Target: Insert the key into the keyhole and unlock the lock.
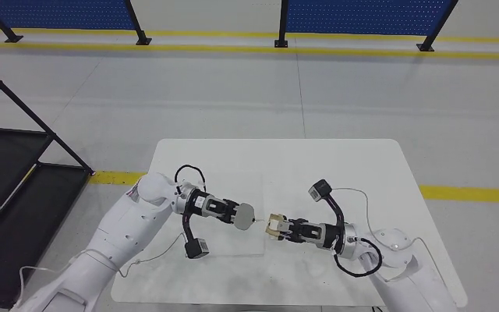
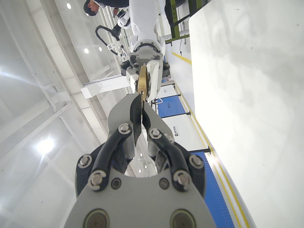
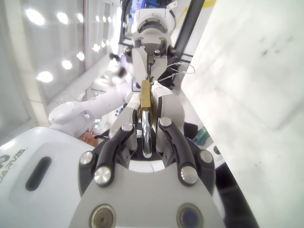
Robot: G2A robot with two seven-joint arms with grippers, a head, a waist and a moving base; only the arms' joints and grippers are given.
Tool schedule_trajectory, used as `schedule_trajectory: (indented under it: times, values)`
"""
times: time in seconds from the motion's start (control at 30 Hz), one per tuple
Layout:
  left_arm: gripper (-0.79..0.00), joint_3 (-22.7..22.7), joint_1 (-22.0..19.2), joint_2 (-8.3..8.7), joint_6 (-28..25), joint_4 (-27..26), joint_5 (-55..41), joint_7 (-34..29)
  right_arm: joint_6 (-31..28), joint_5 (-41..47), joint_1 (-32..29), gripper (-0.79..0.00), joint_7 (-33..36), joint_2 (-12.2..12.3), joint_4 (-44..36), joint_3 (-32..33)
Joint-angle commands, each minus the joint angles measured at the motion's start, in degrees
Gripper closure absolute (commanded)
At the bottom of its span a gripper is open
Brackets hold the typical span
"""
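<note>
A brass padlock [image 3: 145,96] is held above the white table [image 1: 343,171] in my right gripper [image 3: 146,96], which is shut on its body; the steel shackle [image 3: 146,134] points back toward the wrist. Facing it, my left gripper [image 2: 140,102] is shut on a small key [image 2: 142,103]. The key's tip meets the keyhole in the end face of the padlock [image 2: 142,81]; how deep it sits cannot be told. In the top view the left gripper [image 1: 246,216] and right gripper [image 1: 273,227] face each other near the table's middle, with the key [image 1: 260,223] between them.
A black rack [image 1: 31,179] stands on the floor left of the table. Blue barriers [image 1: 351,15] and a yellow floor line [image 1: 460,193] lie beyond it. The table's near edge is well below both grippers.
</note>
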Motion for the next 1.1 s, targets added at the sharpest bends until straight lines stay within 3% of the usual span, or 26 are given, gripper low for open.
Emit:
schedule_trajectory:
  times: [0.0,0.23,1.07]
  values:
    - [0.000,-0.17,-0.24,0.18,-0.87,-0.32,-0.08,1.76,0.25,0.30,0.90,0.000,2.56,0.11,0.41,-0.02]
    - [0.000,0.34,-0.32,0.42,-2.20,-1.42,-0.31,4.34,1.19,0.57,4.14,0.000,7.83,0.28,1.93,-0.78]
    - [0.000,2.23,-0.93,0.13,-0.42,0.04,-1.78,2.48,-0.17,0.65,4.59,0.000,5.98,0.42,1.59,-3.07]
